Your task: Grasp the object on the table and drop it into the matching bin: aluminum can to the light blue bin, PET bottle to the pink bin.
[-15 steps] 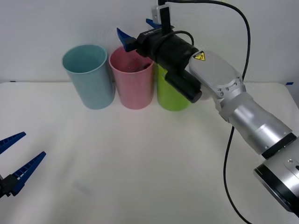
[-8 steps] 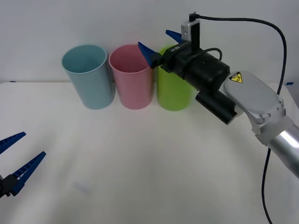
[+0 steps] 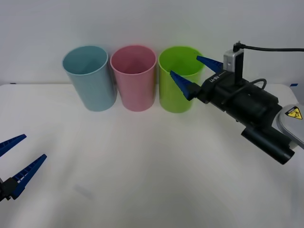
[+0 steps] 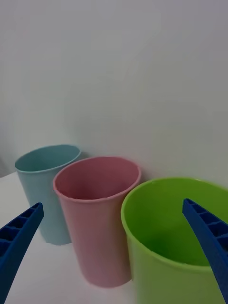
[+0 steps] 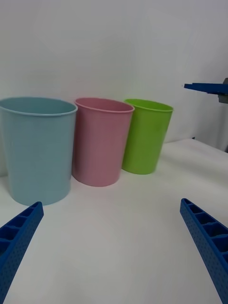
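Note:
Three tubs stand in a row at the back of the white table (image 3: pixel 142 166). The light blue bin (image 3: pixel 90 80) is at the left and the pink bin (image 3: pixel 135 83) is in the middle. My right gripper (image 3: pixel 194 73) hangs open and empty, level with the lime green tub's rim, just to its right. Its wrist view looks over the pink bin (image 4: pixel 97 223) and the light blue bin (image 4: pixel 45 190). My left gripper (image 3: pixel 12 166) is open at the lower left, well above the table. The PET bottle is out of view.
The lime green tub (image 3: pixel 178 90) stands right beside the pink bin, closest to my right fingers. The right arm's black wrist and cable (image 3: pixel 266 47) stretch to the right edge. A white wall rises behind the tubs.
My right gripper, open throughout, has drawn back to the right from above the pink bin, past the green tub, and lower. The left gripper has not moved.

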### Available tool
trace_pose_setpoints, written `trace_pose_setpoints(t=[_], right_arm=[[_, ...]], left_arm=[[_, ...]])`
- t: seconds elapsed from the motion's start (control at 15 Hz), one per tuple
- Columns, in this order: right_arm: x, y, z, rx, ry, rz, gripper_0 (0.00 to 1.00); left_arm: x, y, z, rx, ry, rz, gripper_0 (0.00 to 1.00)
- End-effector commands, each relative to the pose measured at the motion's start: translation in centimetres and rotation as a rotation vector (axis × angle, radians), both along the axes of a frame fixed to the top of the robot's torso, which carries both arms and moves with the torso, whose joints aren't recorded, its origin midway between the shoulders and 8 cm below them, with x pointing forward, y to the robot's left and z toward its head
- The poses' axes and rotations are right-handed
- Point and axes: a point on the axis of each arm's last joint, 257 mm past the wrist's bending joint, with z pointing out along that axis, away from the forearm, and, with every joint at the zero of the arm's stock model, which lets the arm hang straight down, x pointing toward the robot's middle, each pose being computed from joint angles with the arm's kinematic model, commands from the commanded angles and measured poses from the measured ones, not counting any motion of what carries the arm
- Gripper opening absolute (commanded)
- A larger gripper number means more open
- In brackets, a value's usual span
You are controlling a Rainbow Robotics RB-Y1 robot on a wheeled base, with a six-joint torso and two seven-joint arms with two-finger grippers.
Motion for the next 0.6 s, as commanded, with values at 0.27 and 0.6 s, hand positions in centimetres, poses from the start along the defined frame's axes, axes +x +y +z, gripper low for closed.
trace_pose_setpoints(t=[0.27,0.6], right_arm=[[-4.3,-4.9,-3.7,-0.088,0.008,-0.024,1.00],[-7.0,-7.7,-7.1,-0.177,-0.006,-0.036,1.00]], left_arm=[[0.0,0.0,0.0,0.000,0.000,0.000,1.00],[0.0,0.0,0.0,0.000,0.000,0.000,1.00]])
